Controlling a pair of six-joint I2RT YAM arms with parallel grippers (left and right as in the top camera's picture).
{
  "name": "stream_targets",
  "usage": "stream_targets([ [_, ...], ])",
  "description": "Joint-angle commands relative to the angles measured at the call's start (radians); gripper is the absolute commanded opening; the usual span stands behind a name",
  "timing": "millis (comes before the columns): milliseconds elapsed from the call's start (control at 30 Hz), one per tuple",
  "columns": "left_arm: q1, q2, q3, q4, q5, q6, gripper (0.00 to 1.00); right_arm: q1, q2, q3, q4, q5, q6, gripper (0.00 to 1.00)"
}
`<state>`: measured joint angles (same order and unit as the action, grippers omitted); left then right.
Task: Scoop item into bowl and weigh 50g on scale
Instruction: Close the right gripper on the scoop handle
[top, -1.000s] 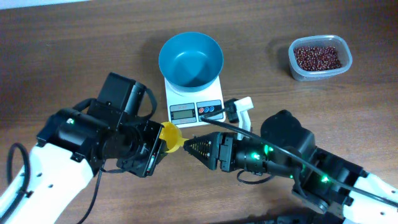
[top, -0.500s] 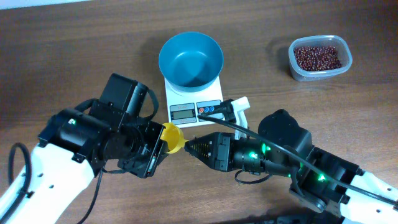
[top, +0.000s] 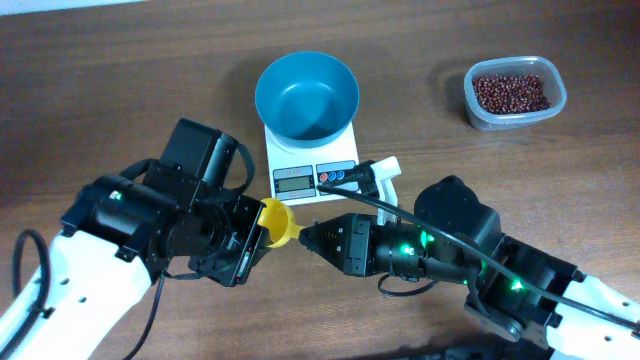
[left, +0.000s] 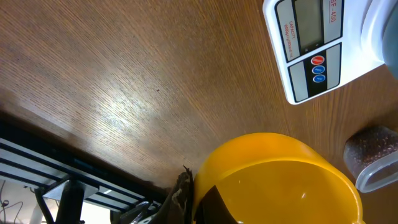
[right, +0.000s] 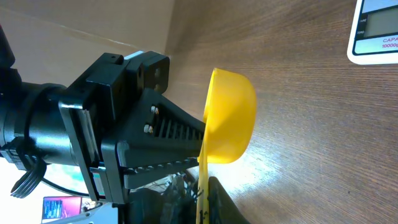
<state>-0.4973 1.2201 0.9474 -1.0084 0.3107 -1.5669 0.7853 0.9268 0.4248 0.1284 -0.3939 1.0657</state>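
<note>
Currently the left pincer is clenched on the yellow scoop. The left wrist view shows a dark finger inside the cup wall. The right wrist view shows its ribbed fingers converging on the back of the cup. The cup is empty.

The scoop's long axis runs from the cup, at the left pincer's tips, out along the handle. The handle points directly at the right pincer. That pincer sits just beside the scoop, on the side away from the left pincer. In the right wrist view the handle end lies between its fingers. Whether the jaws are pressed onto the handle cannot be told.

The scale lies just beyond the 2 pincers, display side toward them. The teal bowl rests on its platform and holds nothing.

The beans are all in the clear tub. The tub stands well apart from the right pincer, to its right and beyond it. It lies farther again from the left pincer, so the right arm is the nearer arm.

Judgement: none of the 50 g has been weighed yet. The coming move turns on the handle. The right pincer should secure it along that axis before the left pincer lets go. A slack grip there risks dropping the scoop onto the table.
</note>
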Motion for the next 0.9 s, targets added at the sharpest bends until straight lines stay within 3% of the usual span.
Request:
stream_targets([
  [0,-0.005,0.003,-0.004,-0.004,0.008,0.013,0.0,0.008,0.001,0.021,0.011,-0.021,-0.01,0.14],
  [300,-0.005,0.003,-0.004,-0.043,0.011,0.013,0.0,0.008,0.001,0.021,0.011,-0.021,-0.01,0.13],
  [700,-0.005,0.003,-0.004,-0.043,0.01,0.013,0.0,0.008,0.001,0.021,0.01,-0.021,-0.01,0.04],
  [767,-0.005,0.003,-0.004,-0.044,0.01,0.013,0.09,0.008,0.001,0.021,0.01,-0.021,-0.01,0.04],
  [867,-0.005,0.003,-0.004,-0.044,0.006,0.013,0.38,0.007,0.001,0.021,0.003,-0.021,-0.036,0.04],
])
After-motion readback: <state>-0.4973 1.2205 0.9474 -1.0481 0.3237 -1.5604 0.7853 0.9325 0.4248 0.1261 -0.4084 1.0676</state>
